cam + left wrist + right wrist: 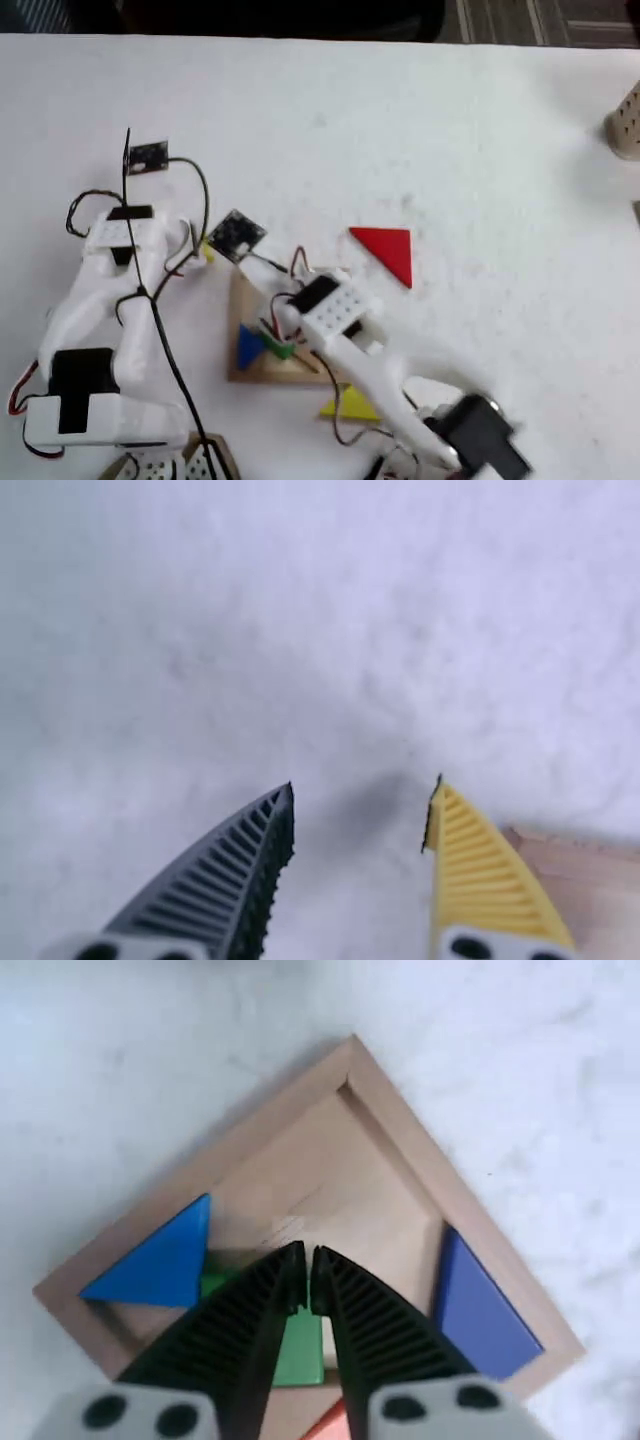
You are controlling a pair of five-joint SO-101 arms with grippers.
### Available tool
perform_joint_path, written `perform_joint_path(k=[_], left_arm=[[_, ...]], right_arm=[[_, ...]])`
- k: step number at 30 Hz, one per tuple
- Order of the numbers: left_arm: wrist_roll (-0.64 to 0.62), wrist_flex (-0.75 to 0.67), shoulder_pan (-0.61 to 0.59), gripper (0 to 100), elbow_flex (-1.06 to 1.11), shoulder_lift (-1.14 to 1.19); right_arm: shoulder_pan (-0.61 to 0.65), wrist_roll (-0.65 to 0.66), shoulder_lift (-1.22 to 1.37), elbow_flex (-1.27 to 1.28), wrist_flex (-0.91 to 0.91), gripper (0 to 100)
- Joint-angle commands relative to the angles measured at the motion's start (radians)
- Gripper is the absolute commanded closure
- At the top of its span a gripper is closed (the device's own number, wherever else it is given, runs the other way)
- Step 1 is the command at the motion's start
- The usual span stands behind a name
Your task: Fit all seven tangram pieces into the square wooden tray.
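Observation:
The square wooden tray (400, 1100) lies cornerwise under my right gripper (305, 1258), which is shut with its tips low over the tray floor. Inside it lie a blue triangle (155, 1260), a darker blue piece (480, 1310) along one wall, and a green piece (300, 1350) partly hidden under the fingers. An orange-red bit (325, 1425) peeks out beside the green one. In the high view the tray (245, 300) is mostly covered by the right gripper (270, 335). A red triangle (385, 250) lies loose on the table, and a yellow triangle (350, 405) sits by the tray's near edge. My left gripper (360, 810) hangs open over bare table beside a tray corner (590, 870).
The white tabletop (450, 130) stretches wide behind and to the right of the tray. A pale perforated object (625, 125) stands at the far right edge. Cables and a small black board (148, 155) hang around the left arm (120, 240).

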State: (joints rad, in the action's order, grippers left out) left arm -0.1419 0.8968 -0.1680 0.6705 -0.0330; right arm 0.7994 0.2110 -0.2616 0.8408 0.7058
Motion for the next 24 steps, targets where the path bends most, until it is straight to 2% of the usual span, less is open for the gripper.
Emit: perform_joint_path(k=[1,3,5,7,10,15,19,24], left_arm=[[0.005,-0.018,-0.010,77,-0.040,-0.002],[0.005,-0.018,-0.010,77,-0.040,-0.002],[0.005,-0.020,-0.010,77,-0.040,-0.002],[0.005,-0.020,-0.010,77,-0.040,-0.002],[0.005,-0.020,-0.010,77,-0.040,-0.002],[0.005,-0.020,-0.010,77,-0.040,-0.002],[0.005,-0.020,-0.010,77,-0.040,-0.002],[0.006,-0.020,-0.010,77,-0.040,-0.002]], right_arm=[[0.021,0.014,-0.197,0.052,0.027,98.1],[0.076,0.011,-0.274,0.092,0.056,98.1],[0.139,-0.048,-0.323,0.130,0.071,98.1],[0.185,-0.112,-0.329,0.155,0.068,98.2],[0.220,-0.135,-0.282,0.164,0.048,98.2],[0.222,-0.135,-0.097,0.149,-0.062,98.2],[0.219,-0.135,0.027,0.081,-0.067,98.2],[0.140,-0.135,0.087,0.028,-0.091,98.2]])
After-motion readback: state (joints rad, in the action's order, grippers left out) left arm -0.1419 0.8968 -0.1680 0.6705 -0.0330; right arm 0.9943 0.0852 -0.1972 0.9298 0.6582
